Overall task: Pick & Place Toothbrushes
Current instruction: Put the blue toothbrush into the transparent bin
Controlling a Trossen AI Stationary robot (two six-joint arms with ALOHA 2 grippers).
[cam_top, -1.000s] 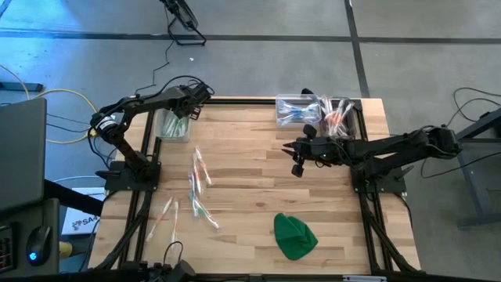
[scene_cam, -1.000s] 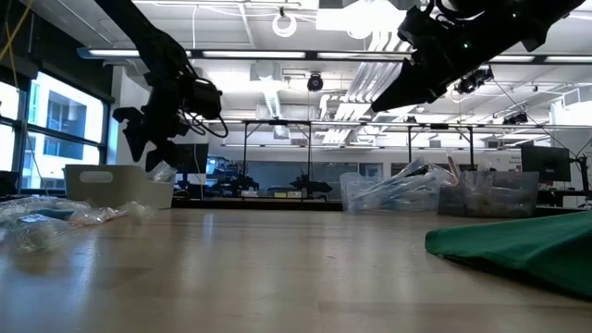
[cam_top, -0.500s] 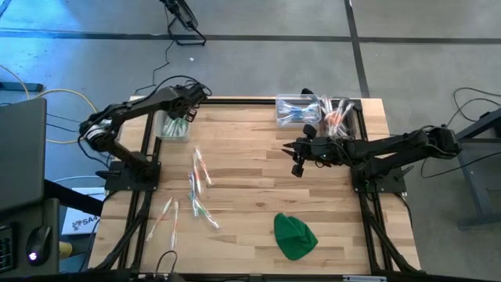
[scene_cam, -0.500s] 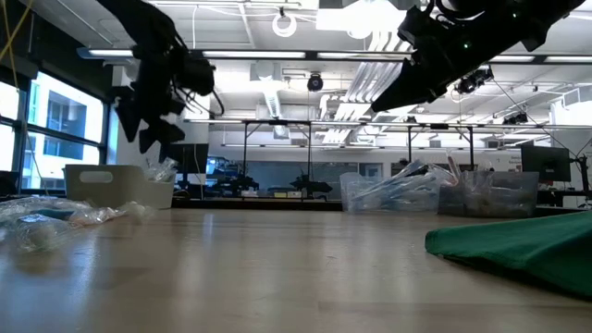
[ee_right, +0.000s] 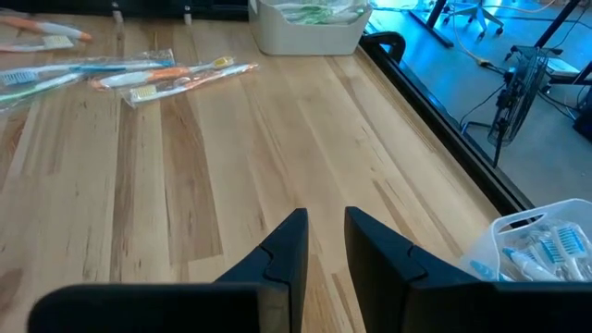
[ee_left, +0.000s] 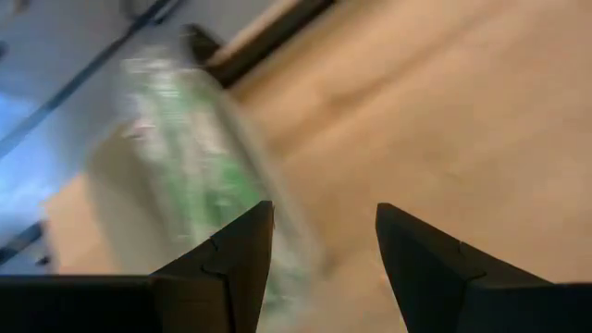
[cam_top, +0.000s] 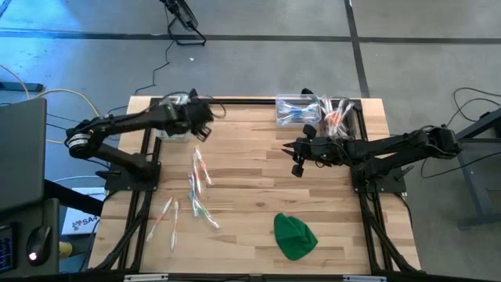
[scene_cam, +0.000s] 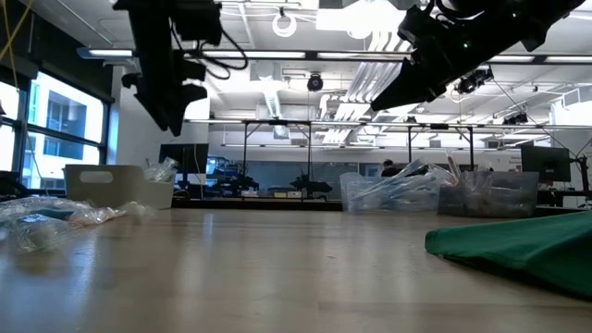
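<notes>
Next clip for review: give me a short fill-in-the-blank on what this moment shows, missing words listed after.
1. The left gripper hangs beside the bin at the table's far left corner, with its jaws ____.
2. The cloth lying near the table's front edge is ____ in colour.
3. The loose toothbrushes lie on the ____ half of the table in the high view.
4. The right gripper holds ____ between its fingers.

Missing words: open; green; left; nothing
</notes>
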